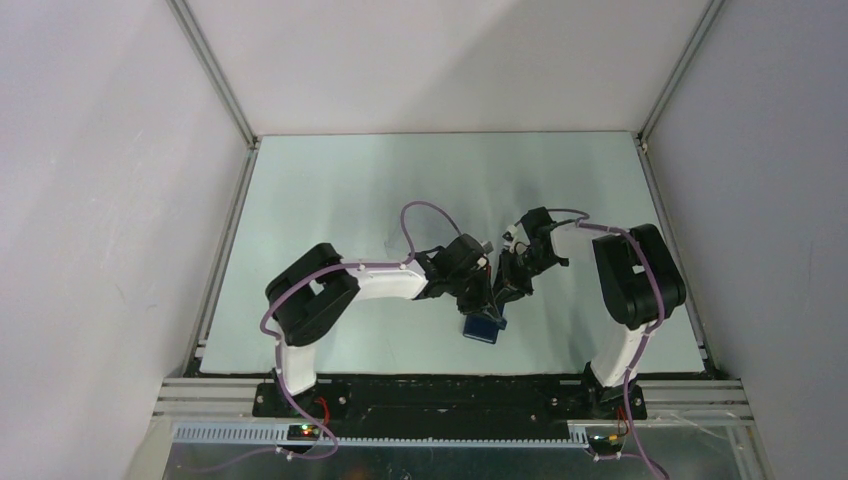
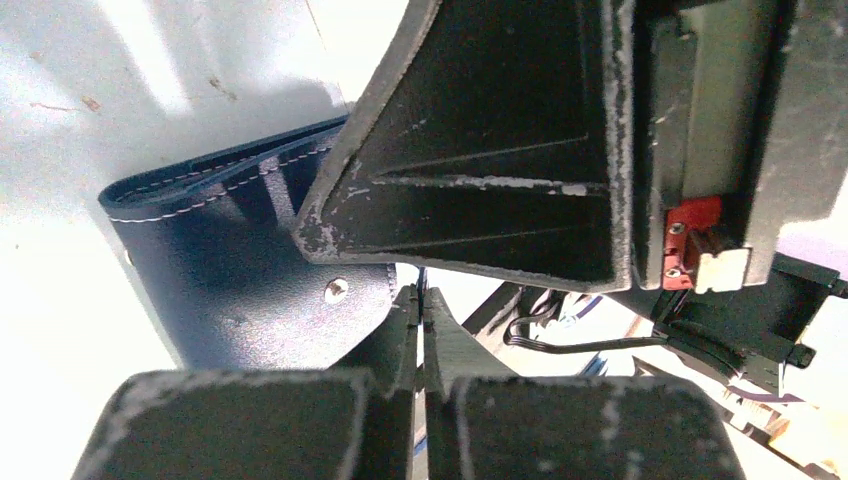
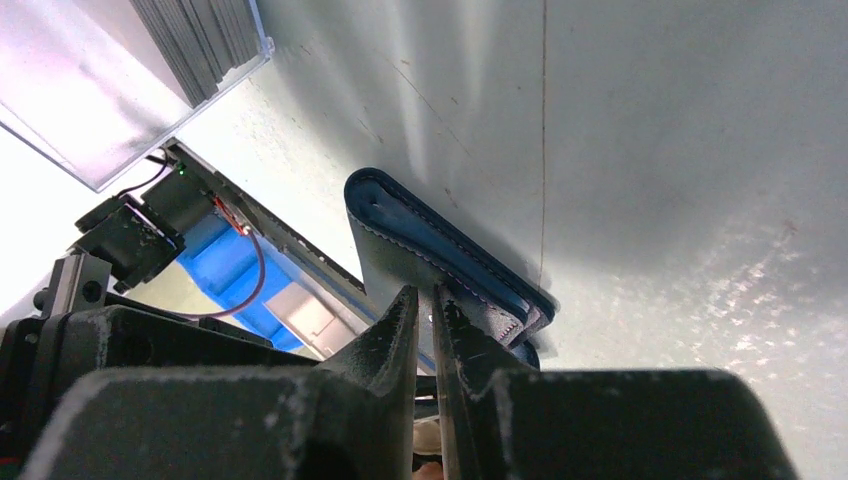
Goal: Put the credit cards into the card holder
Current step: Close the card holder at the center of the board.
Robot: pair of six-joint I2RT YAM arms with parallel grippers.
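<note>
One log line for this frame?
left gripper: shut, tips beside card holder | right gripper: shut on card holder | credit cards: none visible

A pale, mint-tinted table [image 1: 350, 200] fills the floor of a white-walled enclosure, bordered left and right by aluminium rails [image 1: 222, 250]. At its near edge a black mounting plate [image 1: 450, 395] carries the bases of both arms. Close up, the surface shows faint scuffs and one thin straight seam [image 3: 545, 150]. A dark navy card holder [image 1: 482, 327] stands on edge at front centre; whether it rests on the tabletop cannot be told.
</note>
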